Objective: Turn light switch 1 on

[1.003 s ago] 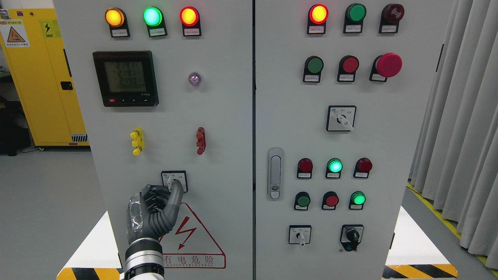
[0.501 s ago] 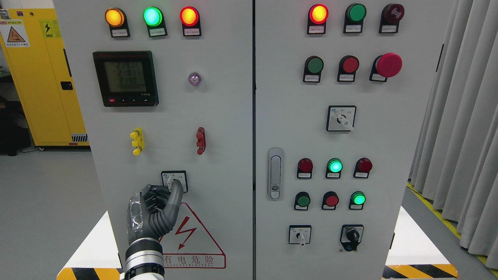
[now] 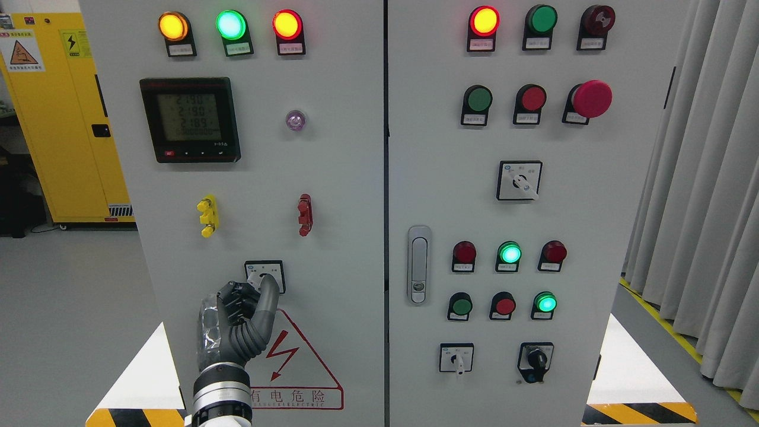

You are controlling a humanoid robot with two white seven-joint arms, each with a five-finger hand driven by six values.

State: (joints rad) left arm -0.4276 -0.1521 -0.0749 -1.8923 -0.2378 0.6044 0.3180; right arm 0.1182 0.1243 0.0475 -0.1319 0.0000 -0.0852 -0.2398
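A small rotary selector switch [image 3: 265, 268] with a white square plate sits low on the left door of the grey control cabinet [image 3: 344, 178]. My left hand [image 3: 258, 286] comes up from the bottom edge. Its dark fingers [image 3: 270, 290] are curled round the switch's knob, and one finger reaches up along the knob's right side. The hand hides most of the knob, and only a white sliver shows at the left. The right hand is out of view.
A red lightning warning triangle [image 3: 290, 362] lies just below the switch. Yellow [image 3: 208, 216] and red [image 3: 305, 214] terminals sit above it, with a digital meter [image 3: 190, 119] higher up. The right door carries lamps, buttons, a door handle [image 3: 418, 264] and more selector switches [image 3: 457, 357].
My left hand has shifted slightly right at the switch, and the white part of the knob now shows further left. The meter readings have changed.
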